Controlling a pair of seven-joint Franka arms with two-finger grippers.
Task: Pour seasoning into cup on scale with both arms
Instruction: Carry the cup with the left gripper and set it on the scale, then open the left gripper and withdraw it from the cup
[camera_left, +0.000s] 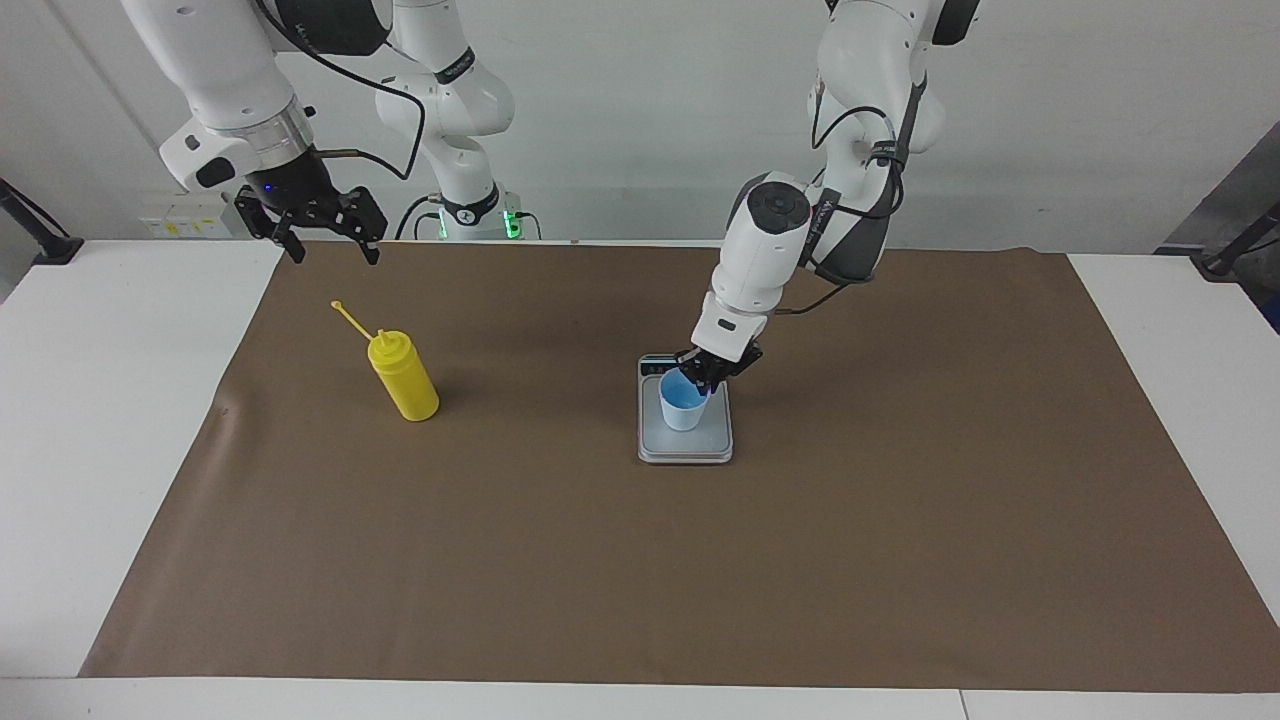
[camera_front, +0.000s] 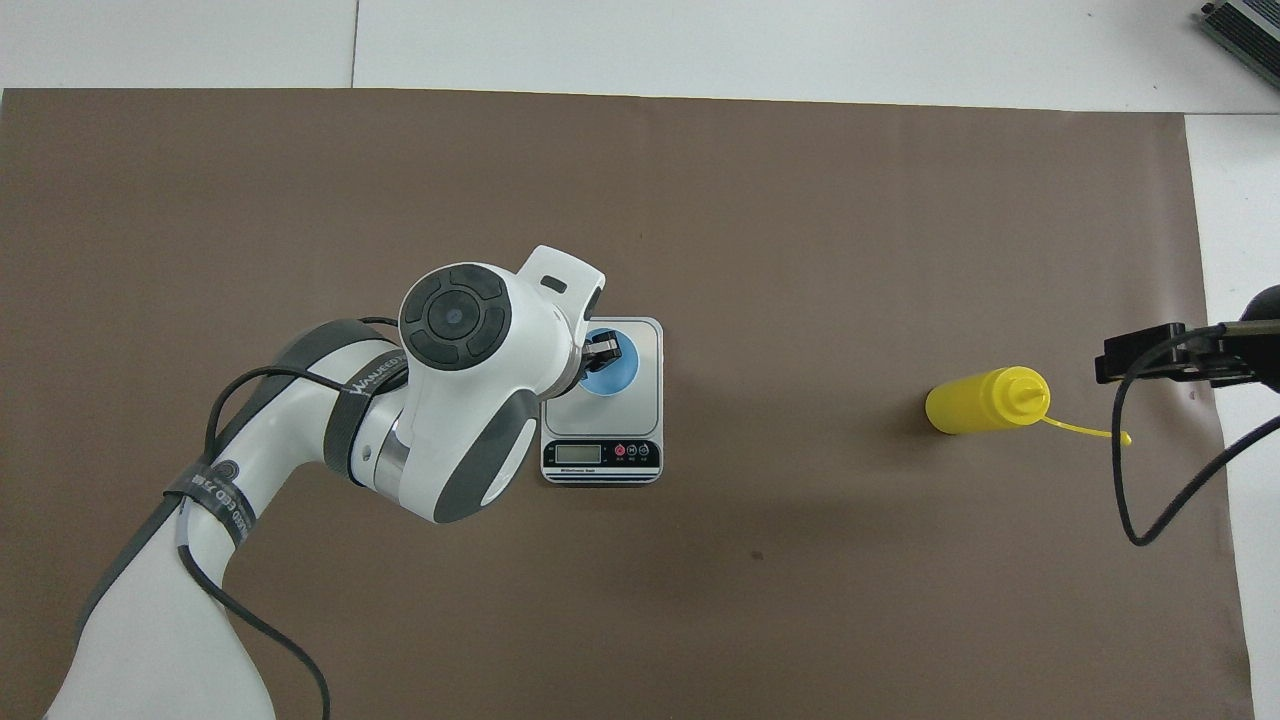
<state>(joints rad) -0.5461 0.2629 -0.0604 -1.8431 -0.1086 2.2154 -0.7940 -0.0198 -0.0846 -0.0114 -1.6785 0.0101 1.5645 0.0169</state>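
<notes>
1. Cup (camera_left: 685, 402): small, light-blue, standing upright on the scale (camera_left: 685, 447) near the middle of the table (camera_left: 60, 420), on the brown mat (camera_left: 900, 520). Scale's display strip (camera_front: 601, 455) sits on the edge nearest the robots.
2. Left claw (camera_left: 708, 380) is down at the cup's rim on the side toward the left arm, one finger seemingly inside the mouth and one outside. Whether it grips the wall or has let go, I cannot tell; the fingertips are masked by the rim and the wrist.
3. Seasoning bottle (camera_left: 404, 377): yellow, upright on the mat toward the right arm's end of the table, well apart from the scale. Tethered cap (camera_left: 350, 317) hangs off, so the nozzle looks uncapped.
4. Right claw (camera_left: 325, 240) hangs in the air with its fingers spread wide, holding nothing, above the mat toward the right arm's end of the table. Bottle is apart from it, lower and closer to the table's middle.
5. Handling, judged: cup is light, thin-walled, easy to tip or nudge off the plate.
6. Bottle is soft squeeze plastic, probably light and a bit slick; a hard pinch may squirt contents.
7. Best hold looks like mid-body, across the width, below the shoulder and clear of the tether.
</notes>
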